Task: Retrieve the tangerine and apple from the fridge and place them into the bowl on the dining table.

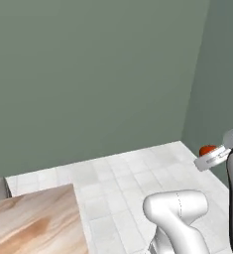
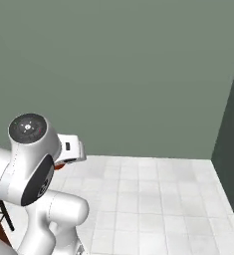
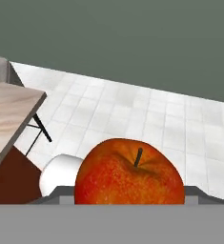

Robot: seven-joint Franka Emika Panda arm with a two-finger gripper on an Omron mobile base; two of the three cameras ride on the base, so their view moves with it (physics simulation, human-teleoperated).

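While the gripper (image 1: pixel 209 154) pinches the apple (image 3: pixel 129 172) above the tiled floor (image 2: pixel 153 199), the dining table (image 3: pixel 8 114) lies off to the left; a jolt during the drive could loosen the round fruit and drop it.

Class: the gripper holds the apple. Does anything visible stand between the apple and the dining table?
Part of the robot does. The apple sits in the gripper; a white rounded robot part and bare white floor lie between it and the dining table. The bowl is not in sight.

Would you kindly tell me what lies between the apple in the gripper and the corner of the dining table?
In the hand view, a white rounded robot part and bare white tiled floor separate the apple from the dining table.
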